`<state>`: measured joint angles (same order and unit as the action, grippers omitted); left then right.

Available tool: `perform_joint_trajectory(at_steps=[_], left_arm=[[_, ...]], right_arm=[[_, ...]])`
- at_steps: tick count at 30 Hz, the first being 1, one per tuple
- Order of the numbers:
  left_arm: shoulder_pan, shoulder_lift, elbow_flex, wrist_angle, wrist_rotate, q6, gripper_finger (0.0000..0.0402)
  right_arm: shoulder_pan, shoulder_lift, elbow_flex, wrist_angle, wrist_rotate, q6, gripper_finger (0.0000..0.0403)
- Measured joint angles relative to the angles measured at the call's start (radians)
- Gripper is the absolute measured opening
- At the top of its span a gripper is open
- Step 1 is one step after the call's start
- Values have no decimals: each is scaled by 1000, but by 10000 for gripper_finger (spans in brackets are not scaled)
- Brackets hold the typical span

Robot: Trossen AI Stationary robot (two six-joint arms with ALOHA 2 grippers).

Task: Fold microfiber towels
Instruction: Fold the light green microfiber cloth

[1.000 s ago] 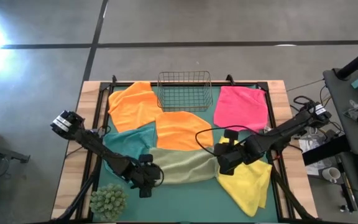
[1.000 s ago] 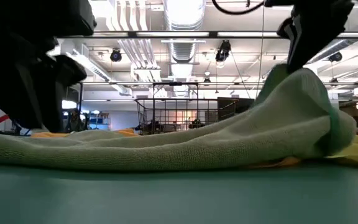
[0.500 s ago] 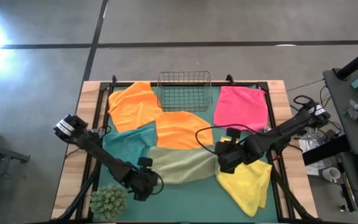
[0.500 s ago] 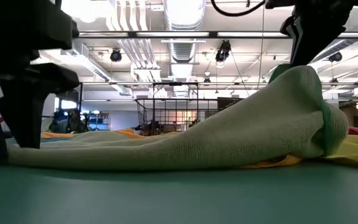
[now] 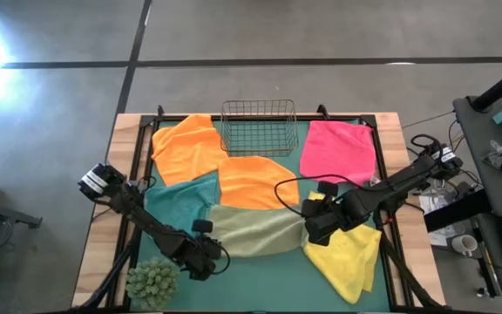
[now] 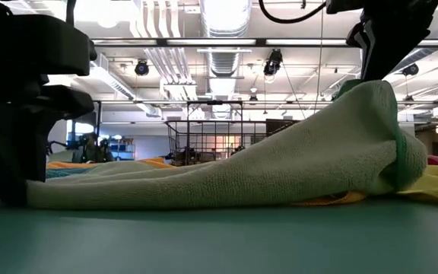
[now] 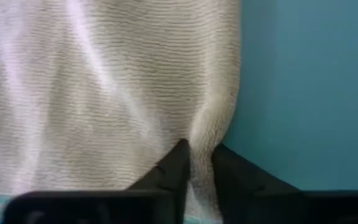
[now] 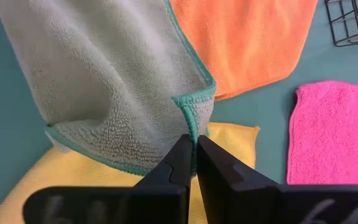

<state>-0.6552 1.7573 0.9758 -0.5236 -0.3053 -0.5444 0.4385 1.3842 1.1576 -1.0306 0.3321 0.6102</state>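
Note:
The pale olive-green towel (image 5: 255, 231) lies across the middle of the teal mat, its right end raised. My left gripper (image 5: 200, 262) is down at the towel's near-left end, shut on its edge. It shows as the dark mass at the low view's left (image 6: 14, 175). My right gripper (image 5: 316, 225) is shut on the towel's right end and holds it up above the yellow towel (image 5: 347, 257). In the low view the towel (image 6: 242, 171) slopes from that raised end down to the mat. My left gripper pinches the olive towel's edge (image 7: 201, 140) between its two fingers (image 7: 176, 165), near the towel's near-left corner. The fingers slant steeply down. The cloth there lies on the mat. My right gripper pinches the towel's teal-hemmed edge (image 8: 188, 115) at a folded-over corner of its right end, from above, slanting down. That end (image 6: 371, 114) is lifted clear. The rest hangs and slopes down to the mat.
A wire basket (image 5: 259, 126) stands at the far edge between an orange towel (image 5: 186, 144) and a pink one (image 5: 338, 150). A second orange towel (image 5: 255, 183) and a teal one (image 5: 181, 199) lie behind the olive towel. A green spiky ball (image 5: 152, 281) sits at the near left.
My left gripper has come down onto the olive towel's near-left end and shut on its edge; its fingers stood apart half a second ago. My right gripper has kept the towel's right end raised.

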Motion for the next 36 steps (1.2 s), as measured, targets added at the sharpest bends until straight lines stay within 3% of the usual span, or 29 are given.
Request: perform_joint_trajectory(at_steps=[2,12,21,26,36], left_arm=[[0,0,-1,-1,-4,-1,10],[2,0,40,-26,11,-2,2],[2,-2,69,-84,10,-2,2],[2,-4,93,-156,18,-45,2],[6,-53,162,-179,1,-53,2]], right_arm=[[0,-1,0,0,0,-4,13],[-1,-8,0,-1,-79,-45,18],[0,-13,0,-5,-97,-74,112],[7,-31,0,2,-151,-86,144],[100,5,-31,306,-157,-181,151]])
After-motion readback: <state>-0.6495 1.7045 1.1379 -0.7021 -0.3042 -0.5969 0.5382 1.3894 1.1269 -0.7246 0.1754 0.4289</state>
